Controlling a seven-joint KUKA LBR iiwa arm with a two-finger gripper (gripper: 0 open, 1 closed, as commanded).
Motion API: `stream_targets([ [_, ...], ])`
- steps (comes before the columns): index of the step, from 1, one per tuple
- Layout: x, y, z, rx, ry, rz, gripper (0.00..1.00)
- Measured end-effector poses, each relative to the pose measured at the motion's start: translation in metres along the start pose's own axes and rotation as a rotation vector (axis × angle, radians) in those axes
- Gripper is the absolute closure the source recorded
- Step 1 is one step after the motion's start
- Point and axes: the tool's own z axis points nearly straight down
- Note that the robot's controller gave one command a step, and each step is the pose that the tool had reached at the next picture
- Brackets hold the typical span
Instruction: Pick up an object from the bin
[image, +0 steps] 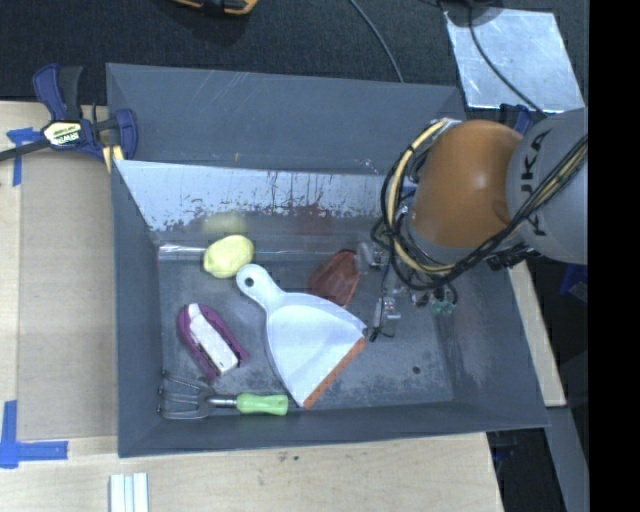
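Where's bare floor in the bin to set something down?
Largest bare patch: the bin floor right of the gripper and the white dustpan. A small gap sits between the yellow lemon-shaped thing and the reddish-brown piece. The left side is crowded: purple-and-white brush, green-handled wire tool.

I see a white dustpan (305, 345) lying flat mid-floor in the bin (300, 120), its rounded handle pointing up-left and its orange lip along the lower-right edge. A reddish-brown lump (335, 277) lies just beside its far edge; I cannot tell whether they touch.
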Motion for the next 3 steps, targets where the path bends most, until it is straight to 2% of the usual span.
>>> stream_targets([
  [1,-0.002,0.0,-0.003,0.001,-0.008,0.001,1.0],
  [2,-0.002,-0.001,-0.003,0.001,-0.008,0.001,1.0],
  [3,-0.001,-0.006,-0.122,0.0,-0.003,0.0,0.0],
])
